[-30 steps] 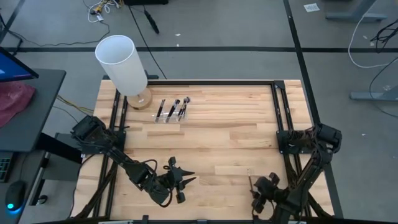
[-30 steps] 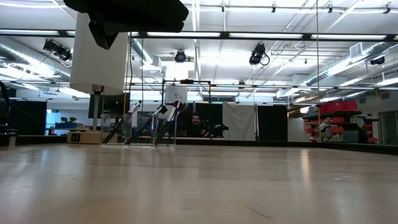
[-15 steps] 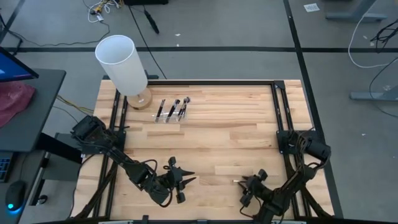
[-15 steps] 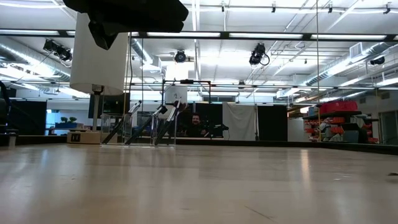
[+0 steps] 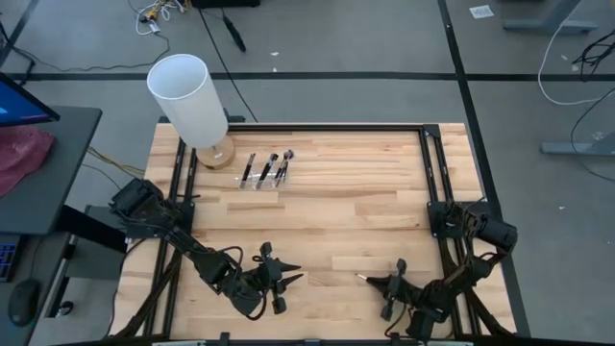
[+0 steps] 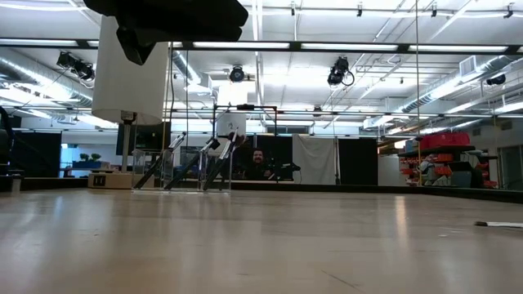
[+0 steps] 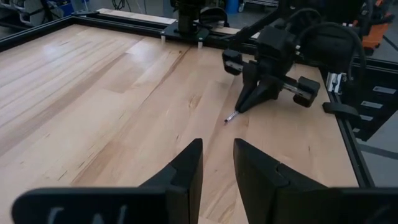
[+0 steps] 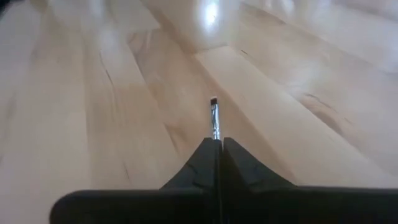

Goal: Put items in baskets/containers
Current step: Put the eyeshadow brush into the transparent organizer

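My right gripper (image 5: 382, 282) is low over the table near its front edge, right of centre, shut on a thin makeup brush (image 8: 215, 124). The brush's silver ferrule and dark tip (image 7: 230, 117) stick out ahead of the fingers. My left gripper (image 5: 285, 279) waits near the front edge, left of centre. It is open by a narrow gap (image 7: 217, 168) and holds nothing. At the far left, a clear holder (image 5: 265, 174) stands on the table with several dark brushes (image 6: 204, 163) leaning in it. My right gripper pinches the brush's handle (image 8: 216, 138) between its two fingers, which lie along the brush. They slant down, pointing toward the table's left. The ferrule end juts out forward, low at the tabletop (image 6: 498, 224). I cannot tell whether it rests on the wood.
A tall white cylinder (image 5: 188, 98) on a round wooden base stands at the far left corner, beside the holder. Black frame rails (image 5: 430, 173) run along the table's sides and far edge. Bare wood (image 5: 336, 221) lies between the grippers and the holder.
My right gripper has sunk toward the tabletop, shifted a little toward the left edge and rolled. Its fingers have come together on the brush. The brush now shows low at the right in the low view.
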